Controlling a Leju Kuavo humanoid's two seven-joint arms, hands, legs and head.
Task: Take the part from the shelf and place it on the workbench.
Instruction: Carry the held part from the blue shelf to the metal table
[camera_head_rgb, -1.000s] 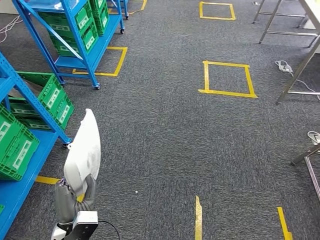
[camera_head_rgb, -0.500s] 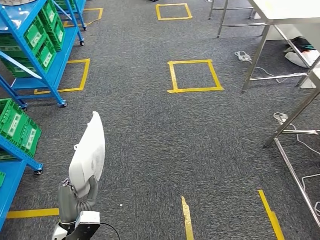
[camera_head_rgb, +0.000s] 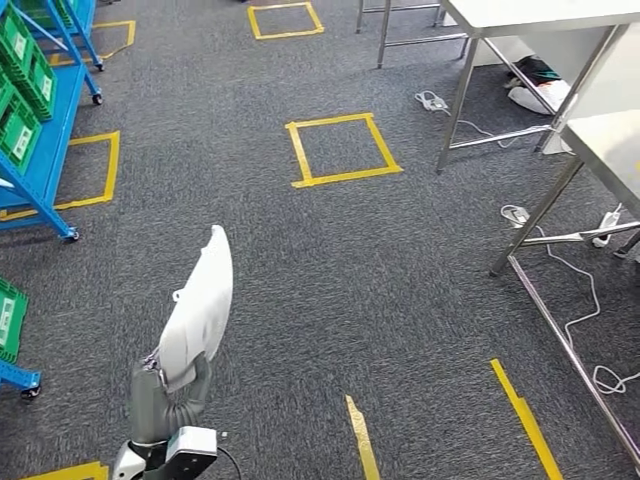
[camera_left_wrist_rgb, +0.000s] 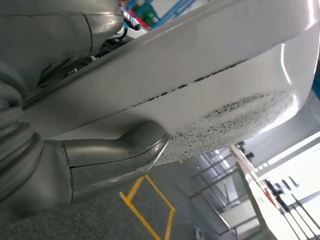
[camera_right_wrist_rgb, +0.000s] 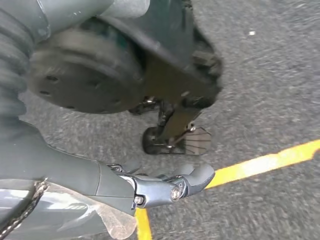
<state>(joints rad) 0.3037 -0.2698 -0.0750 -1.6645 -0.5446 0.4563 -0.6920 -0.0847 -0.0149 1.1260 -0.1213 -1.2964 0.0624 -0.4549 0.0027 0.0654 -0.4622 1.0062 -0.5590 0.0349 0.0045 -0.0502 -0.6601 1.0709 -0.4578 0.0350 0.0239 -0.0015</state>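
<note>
Grey carpet (camera_head_rgb: 302, 300) with yellow tape squares (camera_head_rgb: 341, 148), green crates (camera_head_rgb: 19, 130), loose white cables (camera_head_rgb: 573, 290).

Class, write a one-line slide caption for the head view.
Left hand holds the white part upright above grey carpet, steel workbench ahead at right.

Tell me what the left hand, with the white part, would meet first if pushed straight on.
Probably just grey carpet: the left hand holds the white curved plastic part toward open floor; depth is uncertain.
</note>
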